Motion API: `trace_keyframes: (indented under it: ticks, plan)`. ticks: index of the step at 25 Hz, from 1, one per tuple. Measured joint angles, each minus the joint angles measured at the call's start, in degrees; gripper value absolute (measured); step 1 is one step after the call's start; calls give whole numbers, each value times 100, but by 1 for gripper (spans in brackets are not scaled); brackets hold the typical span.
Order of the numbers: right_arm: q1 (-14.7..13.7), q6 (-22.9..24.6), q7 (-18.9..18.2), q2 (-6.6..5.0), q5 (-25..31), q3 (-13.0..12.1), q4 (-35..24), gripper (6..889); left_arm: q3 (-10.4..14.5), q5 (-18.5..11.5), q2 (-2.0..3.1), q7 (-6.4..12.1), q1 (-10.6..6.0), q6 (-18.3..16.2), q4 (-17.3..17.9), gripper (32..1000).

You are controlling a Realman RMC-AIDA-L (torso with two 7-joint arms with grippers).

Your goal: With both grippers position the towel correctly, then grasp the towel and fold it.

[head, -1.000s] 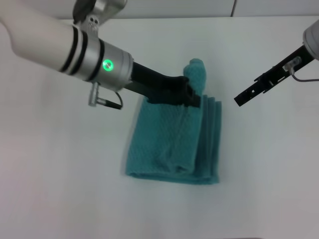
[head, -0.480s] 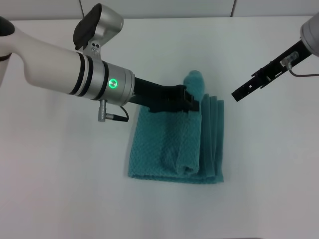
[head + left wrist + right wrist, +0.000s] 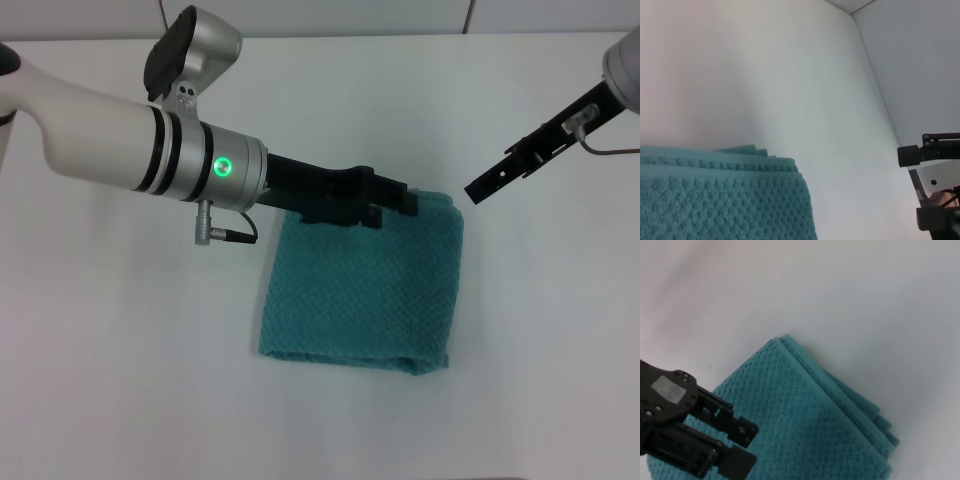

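The teal waffle-weave towel (image 3: 360, 295) lies flat on the white table as a folded rectangle, its layered edges showing in the right wrist view (image 3: 840, 430). My left gripper (image 3: 392, 205) reaches in from the left and hovers over the towel's far edge. Its fingers are open with no cloth between them, and the right wrist view shows this gripper (image 3: 747, 446) too. My right gripper (image 3: 482, 190) hangs above bare table to the right of the towel, clear of it. In the left wrist view the right gripper (image 3: 910, 187) shows its two prongs apart and holding nothing.
A white tabletop (image 3: 120, 350) surrounds the towel on all sides. A wall seam runs along the table's far edge (image 3: 320, 35). No other objects are in view.
The raised, bunched flap of the towel has dropped and now lies flat, widening the towel to the right. The left gripper has let it go. The right arm has barely moved.
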Motion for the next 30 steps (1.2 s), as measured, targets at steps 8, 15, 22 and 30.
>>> trace_keyframes:
  ticks: [8,15,22,30]
  plan:
    - [0,0,0,0,0,-2,0,855,0,6,9,-12,0,-6,1,761]
    - [-1,0,0,0,0,0,0,856,0,11,15,-26,0,-5,0,872]
    - [0,8,0,0,0,0,0,856,-2,14,18,-37,0,-5,-4,873]
    - [0,7,0,0,0,0,0,855,-18,14,24,-43,0,-5,-6,873]
